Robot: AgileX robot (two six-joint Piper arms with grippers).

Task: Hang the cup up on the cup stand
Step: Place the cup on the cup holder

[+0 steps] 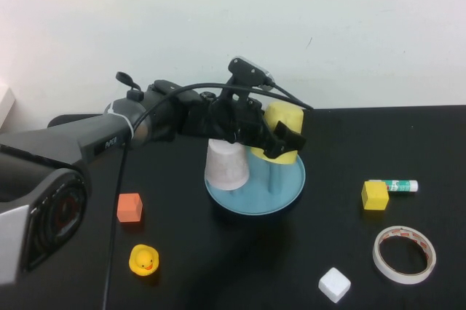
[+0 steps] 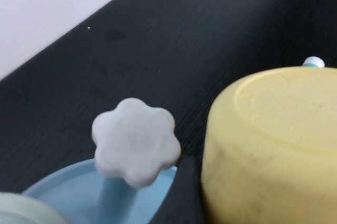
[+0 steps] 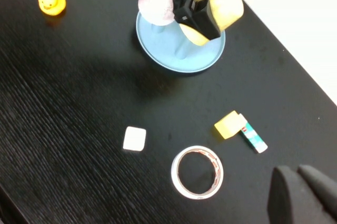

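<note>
From the high view: the left gripper (image 1: pixel 280 137) is out over the stand (image 1: pixel 288 192), jaws spread wide around the yellow cup (image 1: pixel 285 122), which sits upside down, base up, above the tray. One black finger (image 1: pixel 286 140) lies across the cup's wall. Whether the cup already rests on a peg or hangs in the grip, I can't tell from here. A white cup (image 1: pixel 227 165) is already inverted on the stand just beside it. Scattered around: orange block (image 1: pixel 129 207), duck (image 1: pixel 143 259), yellow block (image 1: pixel 375 195), glue stick (image 1: pixel 396 185), tape ring (image 1: pixel 405 253), white block (image 1: pixel 334 284).

Left wrist view now: the yellow cup fills the lower right of the frame, and right beside it a bare peg with its white flower cap (image 2: pixel 135 141) stands free, blue tray below. That peg is uncovered.

Right wrist view: the right gripper (image 3: pixel 303 192) hangs well away, over the table near the tape ring, fingers pressed together on nothing. It looks down on the stand with both cups and the left gripper across the yellow one.

Handling, as I judge it: thin plastic, light, stiff enough but smooth and tapered, so it could slide through the pads. Best hold is across the mid-wall, squeezing gently, keeping the mouth square over the peg.
</note>
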